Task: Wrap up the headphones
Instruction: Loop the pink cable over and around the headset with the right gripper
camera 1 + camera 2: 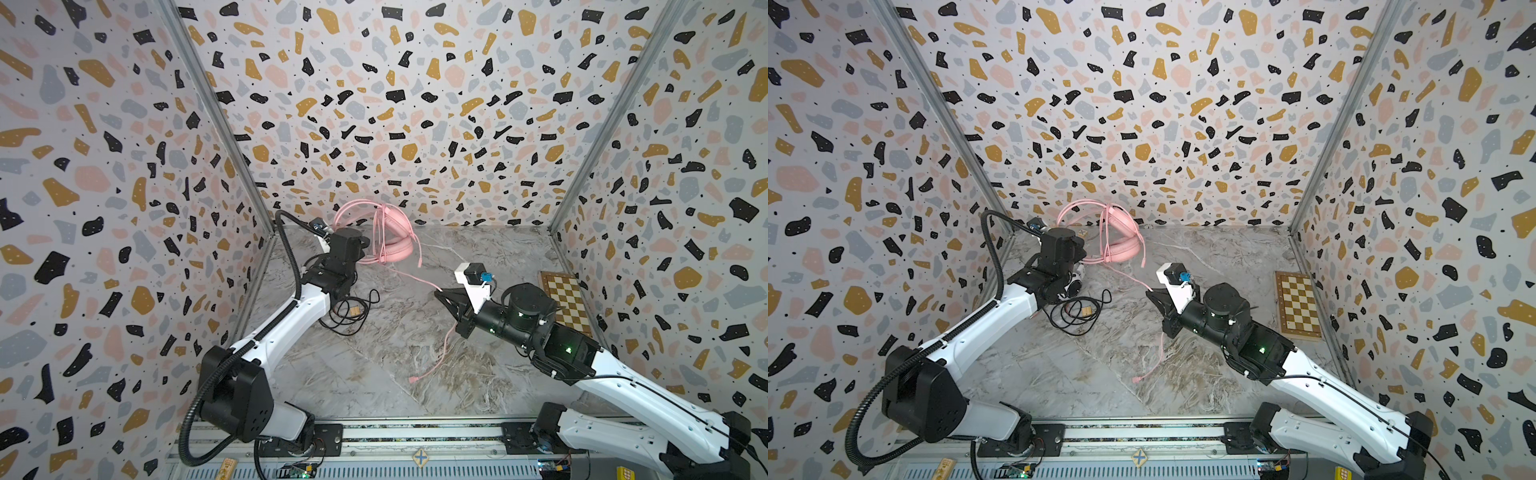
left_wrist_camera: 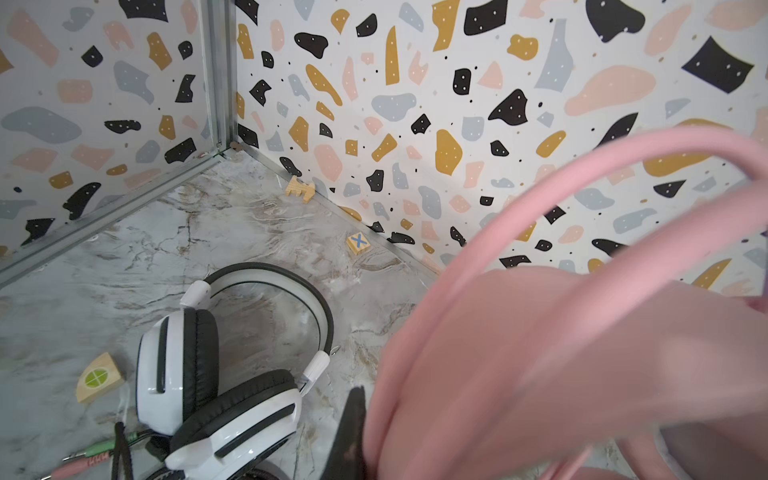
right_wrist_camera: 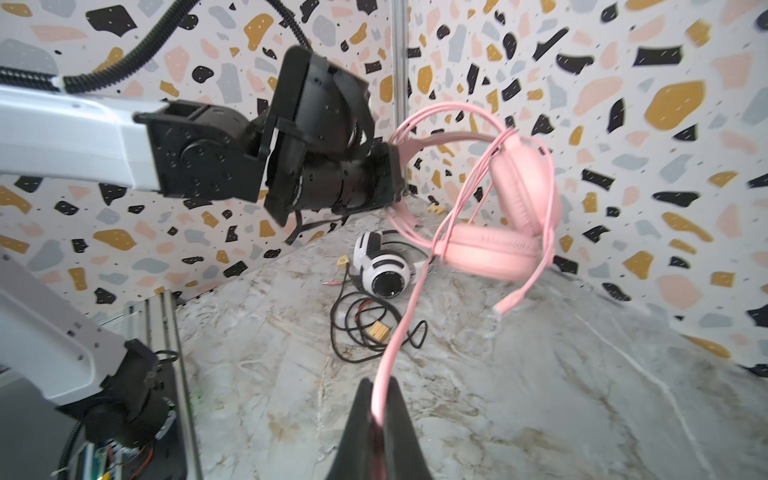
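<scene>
1. The left end effector [image 3: 395, 174] is clenched on the headband of the pink headset [image 3: 519, 199]. The headset hangs clear of the bench [image 1: 374, 374] near the back wall, with turns of cable looped over it.
2. Beneath that arm the white headset [image 2: 199, 374] lies on the bench. Its black cable [image 1: 349, 311] is loosely coiled beside it, around a small wooden block [image 1: 354, 311].
3. The pink cable [image 3: 399, 328] runs from the hanging headset to the right end effector [image 3: 376, 419], which is pinched tight on it. The cable's tail trails across the bench.
4. A chessboard [image 1: 567, 301] lies by the right wall.
</scene>
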Motion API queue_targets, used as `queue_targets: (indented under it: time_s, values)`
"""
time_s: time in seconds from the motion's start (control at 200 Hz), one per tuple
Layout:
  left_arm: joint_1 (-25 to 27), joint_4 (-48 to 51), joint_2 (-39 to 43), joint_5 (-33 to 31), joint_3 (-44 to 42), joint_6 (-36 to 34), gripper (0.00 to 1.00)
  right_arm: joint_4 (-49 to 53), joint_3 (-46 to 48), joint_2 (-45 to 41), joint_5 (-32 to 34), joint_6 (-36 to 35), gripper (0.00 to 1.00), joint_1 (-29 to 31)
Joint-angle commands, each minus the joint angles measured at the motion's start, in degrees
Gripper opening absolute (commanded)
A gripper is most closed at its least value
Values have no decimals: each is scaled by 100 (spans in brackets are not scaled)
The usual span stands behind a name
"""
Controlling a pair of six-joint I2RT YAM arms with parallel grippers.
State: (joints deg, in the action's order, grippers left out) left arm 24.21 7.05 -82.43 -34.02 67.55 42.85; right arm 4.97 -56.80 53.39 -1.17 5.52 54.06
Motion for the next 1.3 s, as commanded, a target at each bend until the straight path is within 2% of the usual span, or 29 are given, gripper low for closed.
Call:
queue_targets:
  time_s: [0.0, 0.11, 0.21, 0.405, 0.466, 0.616, 0.771, 0.896, 1.081, 1.196, 1.291]
  values:
    - [141, -529, 97, -720, -121, -390, 0, 26, -498, -134, 592, -488, 1, 15]
    - [399, -480, 128, -650, -262, -824, 0, 22, -822, 14, 1009, -860, 2, 3]
    - [586, -405, 258, -307, -394, -1349, 0, -43, -1055, 165, 1388, -1217, 2, -43]
    - [629, -419, 906, 1239, -922, -2407, 0, -340, -1308, 419, 1776, -1858, 3, -415]
    - [629, -473, 1152, 1874, -1094, -2680, 0, -403, -1356, 496, 1624, -1884, 3, -687]
    - [629, -589, 1640, 3274, -1459, -2874, 0, -575, -1337, 628, 706, -1440, 4, -1615]
    - [631, -608, 1992, 4220, -1602, -2819, 0, -729, -1287, 888, 90, -1194, 5, -2200]
    - [625, -871, 2198, 4704, -1672, -2534, 0, -773, -1149, 1045, -301, -982, 6, -2462]
    - [575, -1725, 2269, 5071, -1830, -1640, 0, -1210, -468, 981, -735, -517, 8, -2626]
    - [542, -2300, 2131, 5424, -1869, -1115, 0, -1460, 26, 949, -1013, -223, 13, -2672]
    - [533, -2396, 2040, 5535, -1842, -916, 0, -1760, 417, 899, -1259, 14, 18, -2673]
